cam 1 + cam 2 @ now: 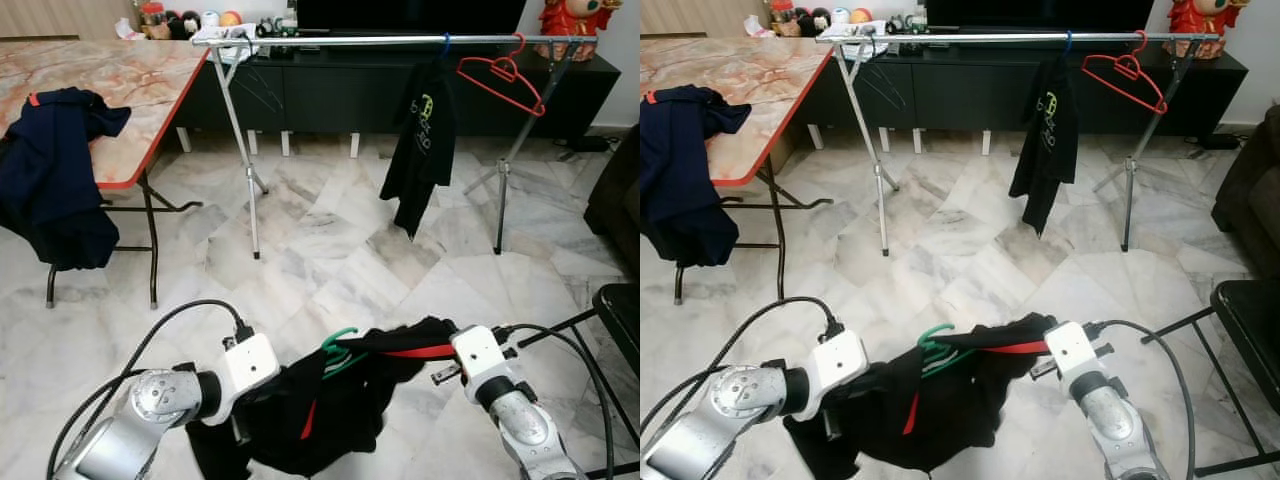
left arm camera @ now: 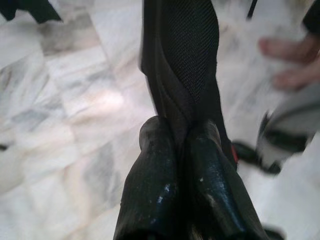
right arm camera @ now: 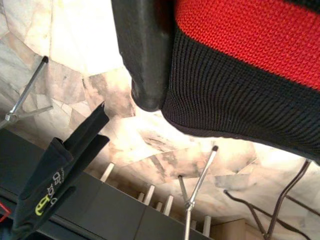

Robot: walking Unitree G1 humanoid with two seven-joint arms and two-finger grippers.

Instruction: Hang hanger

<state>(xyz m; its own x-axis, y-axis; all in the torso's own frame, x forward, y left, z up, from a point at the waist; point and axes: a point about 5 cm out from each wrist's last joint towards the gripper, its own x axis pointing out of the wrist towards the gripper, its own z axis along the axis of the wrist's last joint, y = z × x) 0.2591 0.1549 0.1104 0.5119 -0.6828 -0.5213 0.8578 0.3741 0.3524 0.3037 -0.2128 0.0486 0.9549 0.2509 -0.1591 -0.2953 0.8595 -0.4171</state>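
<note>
At lower centre, the left gripper [image 2: 187, 145] and right gripper [image 1: 440, 352] each pinch the black garment [image 1: 330, 410] carrying the green hanger [image 1: 338, 345]. Its loose hook could slip free or miss the rail [image 1: 400, 40], well apart at the top.

Home living room: TV cabinet [image 1: 400, 90], marble floor [image 1: 330, 260]

Both hands, left hand [image 1: 243, 432] and right hand [image 1: 432, 352], hold a black garment [image 1: 320, 415] on a green hanger [image 1: 340, 347].
</note>
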